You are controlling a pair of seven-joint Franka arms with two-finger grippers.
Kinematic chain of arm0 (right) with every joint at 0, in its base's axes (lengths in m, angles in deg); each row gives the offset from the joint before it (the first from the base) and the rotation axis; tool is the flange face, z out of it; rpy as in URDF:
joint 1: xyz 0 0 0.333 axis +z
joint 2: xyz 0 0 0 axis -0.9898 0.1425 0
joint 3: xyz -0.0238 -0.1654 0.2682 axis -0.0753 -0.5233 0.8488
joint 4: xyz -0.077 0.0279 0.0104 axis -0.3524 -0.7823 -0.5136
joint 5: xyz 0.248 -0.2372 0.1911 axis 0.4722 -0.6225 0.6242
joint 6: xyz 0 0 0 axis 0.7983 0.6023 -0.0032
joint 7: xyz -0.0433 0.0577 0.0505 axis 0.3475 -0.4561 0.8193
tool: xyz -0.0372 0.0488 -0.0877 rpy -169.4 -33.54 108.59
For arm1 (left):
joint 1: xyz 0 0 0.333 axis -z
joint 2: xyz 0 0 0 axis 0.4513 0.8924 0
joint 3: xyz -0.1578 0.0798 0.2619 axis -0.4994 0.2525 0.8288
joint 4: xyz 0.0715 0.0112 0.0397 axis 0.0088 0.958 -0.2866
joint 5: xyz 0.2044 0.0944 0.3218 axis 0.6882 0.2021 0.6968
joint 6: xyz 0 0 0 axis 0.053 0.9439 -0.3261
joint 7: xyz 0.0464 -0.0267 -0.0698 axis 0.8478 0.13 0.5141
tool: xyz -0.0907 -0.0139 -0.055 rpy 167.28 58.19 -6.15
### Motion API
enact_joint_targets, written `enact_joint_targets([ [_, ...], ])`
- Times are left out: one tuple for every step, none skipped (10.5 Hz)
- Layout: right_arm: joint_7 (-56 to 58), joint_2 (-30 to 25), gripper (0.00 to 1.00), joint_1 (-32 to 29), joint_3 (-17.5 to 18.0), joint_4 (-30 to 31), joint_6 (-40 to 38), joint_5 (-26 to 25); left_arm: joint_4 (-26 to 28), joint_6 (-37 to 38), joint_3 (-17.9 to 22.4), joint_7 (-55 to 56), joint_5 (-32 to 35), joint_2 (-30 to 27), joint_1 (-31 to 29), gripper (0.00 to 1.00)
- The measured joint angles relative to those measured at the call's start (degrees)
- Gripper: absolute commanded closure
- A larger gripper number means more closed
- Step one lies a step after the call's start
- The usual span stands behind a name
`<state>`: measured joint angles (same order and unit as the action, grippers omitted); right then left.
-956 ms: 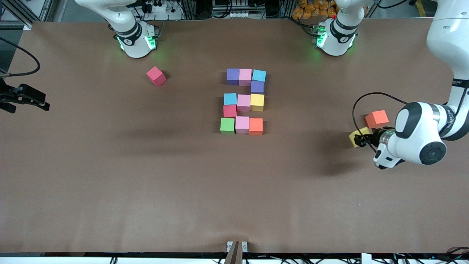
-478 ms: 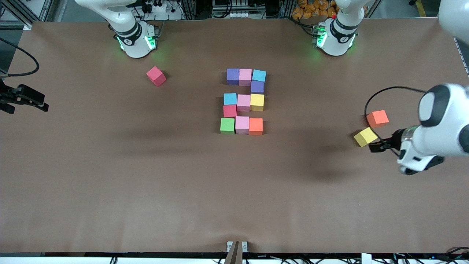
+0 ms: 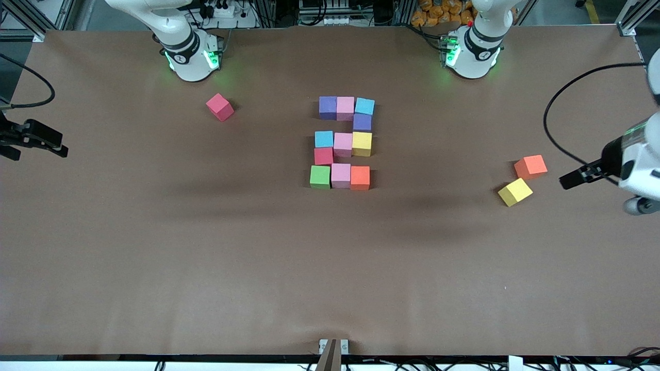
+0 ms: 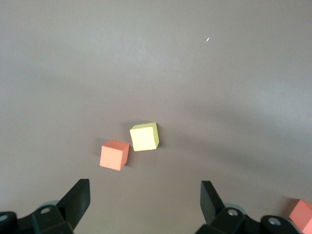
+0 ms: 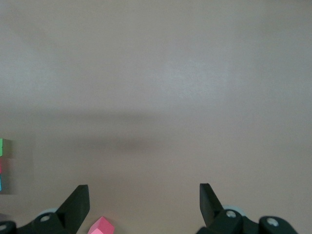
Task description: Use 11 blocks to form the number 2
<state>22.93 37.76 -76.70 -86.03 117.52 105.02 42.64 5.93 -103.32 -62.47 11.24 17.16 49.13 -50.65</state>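
The number 2 [image 3: 343,144] lies at mid-table, built of several mixed-colour blocks. It runs from a purple block [image 3: 327,107] in its farthest row to a green block [image 3: 319,176] and an orange block [image 3: 360,177] in its nearest row. My left gripper [image 3: 570,180] [image 4: 145,195] hangs open and empty over the left arm's end of the table, apart from a loose yellow block [image 3: 514,191] [image 4: 144,137] and a loose orange block [image 3: 530,166] [image 4: 114,155]. My right gripper [image 3: 56,147] [image 5: 144,197] waits open and empty over the right arm's end.
A loose red-pink block [image 3: 220,106] [image 5: 100,226] sits near the right arm's base [image 3: 192,56]. The left arm's black cable [image 3: 554,98] loops above the table by the loose blocks. Brown table [image 3: 206,257] stretches bare nearer the camera.
My left gripper let go of the yellow block, then rose and drew back toward the left arm's end. The yellow block now lies beside the loose orange one. The right arm stayed still.
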Motion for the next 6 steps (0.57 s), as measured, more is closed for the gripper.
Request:
enact_joint_targets([
  [0.0, 0.0, 0.0, 0.0, 0.0, 0.0, 0.0, 0.0, -0.6, 0.1, 0.0, -0.9, -0.1, -1.0, -0.2, 0.0],
  [0.0, 0.0, 0.0, 0.0, 0.0, 0.0, 0.0, 0.0, -0.8, 0.2, 0.0, -1.3, -0.6, -2.0, -0.4, 0.0],
  [0.0, 0.0, 0.0, 0.0, 0.0, 0.0, 0.0, 0.0, -1.0, 0.2, 0.1, -1.5, -1.9, -3.1, -0.5, 0.0],
  [0.0, 0.0, 0.0, 0.0, -0.1, 0.0, 0.0, 0.0, -1.0, 0.3, 0.4, -1.8, -3.4, -4.3, -0.5, 0.0],
  [0.0, 0.0, 0.0, -0.1, -0.2, 0.1, 0.1, -0.1, -1.0, 0.3, 2.3, -3.3, -5.4, -5.9, 0.4, 0.0],
  [0.0, 0.0, 0.0, -0.2, -0.4, 0.1, 0.3, -0.1, -0.7, 0.5, 7.7, -6.0, -7.0, -8.0, 4.6, 0.0],
])
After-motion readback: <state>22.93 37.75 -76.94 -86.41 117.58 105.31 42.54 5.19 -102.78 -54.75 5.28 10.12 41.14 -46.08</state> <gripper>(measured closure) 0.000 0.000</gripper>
